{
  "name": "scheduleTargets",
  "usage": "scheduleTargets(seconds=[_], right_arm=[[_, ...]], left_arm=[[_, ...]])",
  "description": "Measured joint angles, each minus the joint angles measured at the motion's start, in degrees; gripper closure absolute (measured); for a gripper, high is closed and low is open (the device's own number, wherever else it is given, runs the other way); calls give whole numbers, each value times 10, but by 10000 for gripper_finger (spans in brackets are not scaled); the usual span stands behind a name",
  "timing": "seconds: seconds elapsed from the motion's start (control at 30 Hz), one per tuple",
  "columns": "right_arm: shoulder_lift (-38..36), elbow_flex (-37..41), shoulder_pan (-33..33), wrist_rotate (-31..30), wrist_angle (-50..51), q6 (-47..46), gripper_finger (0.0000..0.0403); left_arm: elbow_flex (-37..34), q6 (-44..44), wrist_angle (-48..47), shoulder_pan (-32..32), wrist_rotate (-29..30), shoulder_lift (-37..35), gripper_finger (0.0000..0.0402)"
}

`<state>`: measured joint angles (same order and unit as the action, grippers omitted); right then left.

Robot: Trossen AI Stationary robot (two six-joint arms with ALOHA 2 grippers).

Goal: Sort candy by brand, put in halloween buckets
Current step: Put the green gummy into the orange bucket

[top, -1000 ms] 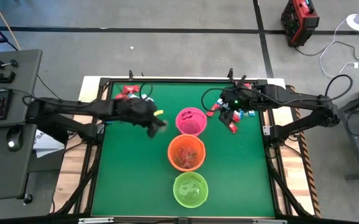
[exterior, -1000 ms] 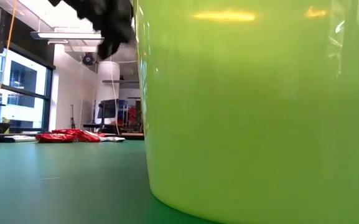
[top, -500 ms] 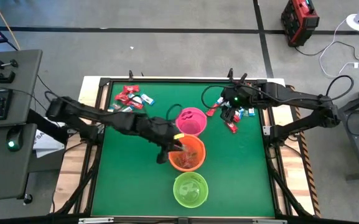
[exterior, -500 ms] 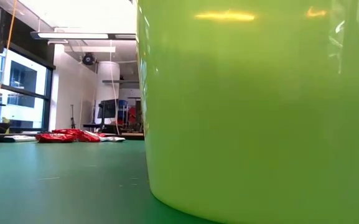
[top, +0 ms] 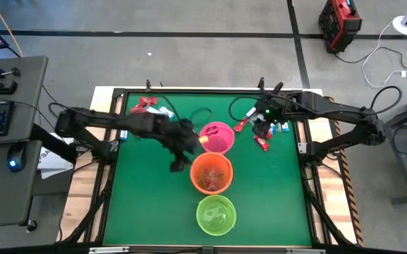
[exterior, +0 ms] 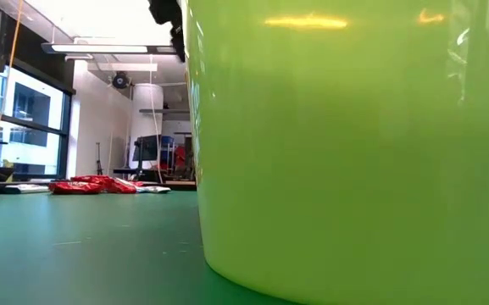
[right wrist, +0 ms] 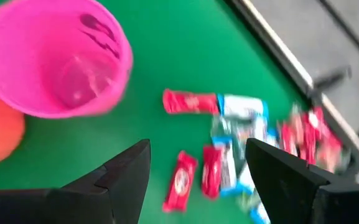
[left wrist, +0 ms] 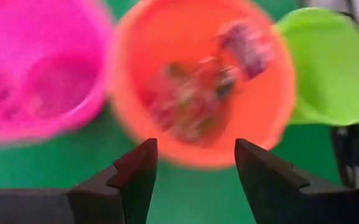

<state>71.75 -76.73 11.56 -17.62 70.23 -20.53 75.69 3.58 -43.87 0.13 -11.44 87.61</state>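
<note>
Buckets: pink bucket (top: 216, 137), orange bucket (top: 211, 173) and lime bucket (top: 216, 214) stood upright in a row.
Candy: loose packets (top: 150, 107) and (top: 261, 130) lay either side of the pink bucket; more filled the orange bucket.

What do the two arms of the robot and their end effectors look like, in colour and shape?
Both arms are dark, nearly black, slim and jointed. The left end effector has two black fingers of wedge form with flat inner faces, and the right end effector has the same kind. A small green light glows on the right arm near the wrist, and thin black cables loop beside it. A pale yellow patch is visible on the left arm near its gripper.
</note>
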Motion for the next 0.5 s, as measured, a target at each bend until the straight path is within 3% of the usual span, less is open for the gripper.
scheduleTargets(seconds=[0.13, 0.3, 0.5], right_arm=[[-12, 37, 22, 1, 20, -109, 146], [-52, 163, 39, 44, -21, -239, 146], [-68, 281, 96, 68, -122, -397, 146]], left_arm=[[-112, 26, 71, 64, 1, -86, 195], [-261, 119, 190, 128, 1, -185, 195], [-339, 144, 248, 144, 2, -240, 195]])
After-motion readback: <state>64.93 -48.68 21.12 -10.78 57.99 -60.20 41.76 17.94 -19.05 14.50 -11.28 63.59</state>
